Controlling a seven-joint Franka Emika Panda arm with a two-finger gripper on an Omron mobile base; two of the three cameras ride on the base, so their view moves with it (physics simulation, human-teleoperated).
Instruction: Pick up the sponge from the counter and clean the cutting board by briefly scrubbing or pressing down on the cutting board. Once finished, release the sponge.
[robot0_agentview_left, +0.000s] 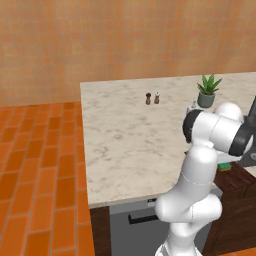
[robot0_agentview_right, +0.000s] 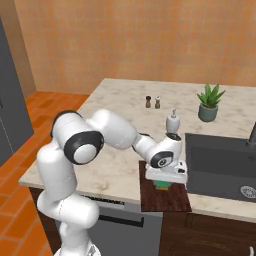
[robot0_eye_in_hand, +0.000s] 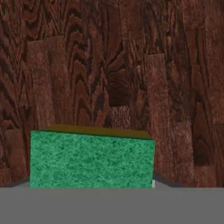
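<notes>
Pincer (robot0_agentview_right: 162, 184) is down over the cutting board (robot0_agentview_right: 172, 200), clamped on the sponge (robot0_agentview_right: 161, 185). Sponge sits on the board's far half, green face toward the hand camera, yellow layer (robot0_eye_in_hand: 94, 130) at its far edge, dark wood grain all round. Board lies at the worktop (robot0_agentview_right: 115, 170) front edge, just left of the sink (robot0_agentview_right: 220, 162). Soap dispenser (robot0_agentview_right: 173, 121), plant pot (robot0_agentview_right: 208, 102) and two shakers (robot0_agentview_right: 152, 102) stand toward the back edge.
</notes>
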